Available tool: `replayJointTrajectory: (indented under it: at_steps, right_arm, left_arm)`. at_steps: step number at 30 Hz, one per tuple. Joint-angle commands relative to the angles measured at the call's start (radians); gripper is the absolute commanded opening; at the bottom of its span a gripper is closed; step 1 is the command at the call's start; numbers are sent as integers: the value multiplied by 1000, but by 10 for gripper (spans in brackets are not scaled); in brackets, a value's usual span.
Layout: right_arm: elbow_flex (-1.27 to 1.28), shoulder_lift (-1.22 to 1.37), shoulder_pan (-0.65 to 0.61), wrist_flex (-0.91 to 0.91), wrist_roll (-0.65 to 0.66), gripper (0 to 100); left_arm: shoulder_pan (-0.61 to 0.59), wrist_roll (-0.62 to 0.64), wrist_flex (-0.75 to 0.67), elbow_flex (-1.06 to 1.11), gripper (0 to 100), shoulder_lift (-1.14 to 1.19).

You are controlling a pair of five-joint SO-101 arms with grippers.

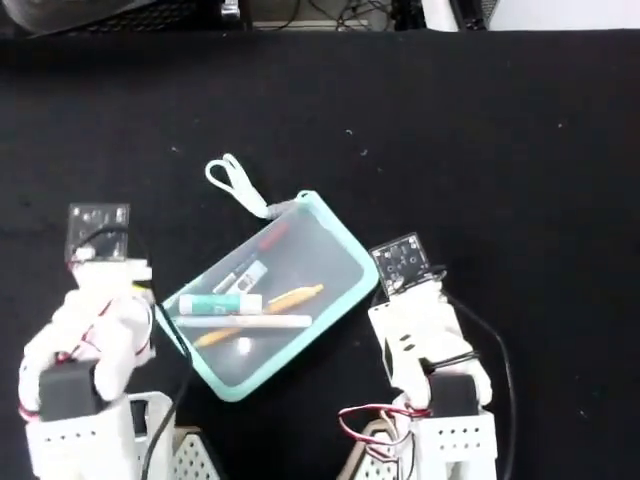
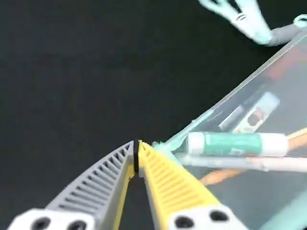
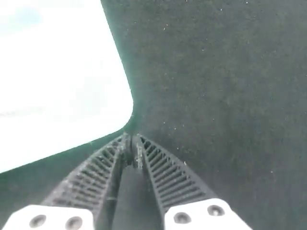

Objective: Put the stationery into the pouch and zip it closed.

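One black worktop [image 1: 500,150] carries everything, with the clear, teal-edged pouch [image 1: 325,255] lying slantwise on it. Both arms stand at the pouch's short ends: the left arm [image 1: 95,330] off its lower left end, the right arm [image 1: 425,340] off its right end.

The left claw [image 2: 136,148] is pressed together, its grey and yellow fingers meeting at the tips, held in the air just short of the pouch's left corner. The right claw [image 3: 131,143] is also pressed together, its tips just beside a rounded corner of the pouch, over bare worktop.

Inside the pouch, seen through its clear face, lie the stationery pieces. A white pen [image 1: 260,321] runs along the side nearer the arms. An orange pencil [image 1: 290,297] crosses above it, next to a green-and-white glue stick [image 1: 220,303]. A red pen [image 1: 245,275] lies deeper in, toward the far side. A pale cord loop [image 1: 228,177] trails from the pouch's far corner.
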Motion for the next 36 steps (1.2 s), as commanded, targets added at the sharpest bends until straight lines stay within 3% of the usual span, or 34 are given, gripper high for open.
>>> replayJointTrajectory:
  at_steps: [1, 7, 14, 17, 20, 25, 29, 36]
  right_arm:
    - [4, -7, 6, 14, -5, 12]
    - [4, -10, 6, 14, -9, 18]
    - [4, -15, 8, 140, -9, 18]
    - [4, -15, 8, 170, -11, 17]
    - [4, -15, 6, 199, -21, 15]
    - [2, -15, 8, 222, -250, 17]
    - [4, -15, 9, 221, -344, 15]
    - [4, -15, 11, 221, -342, 15]
  left_arm:
    - [-18, -9, -29, 116, 33, -130]
    - [8, -140, -49, 363, 33, -370]
    - [2, -187, -51, 424, 33, -356]
    - [12, -153, -89, 452, 33, -359]
    - [12, -34, -150, 533, 33, -359]
    - [10, 75, -206, 613, 33, -359]
    - [8, 97, -206, 616, 30, -359]
    - [4, 97, -206, 616, 30, -359]
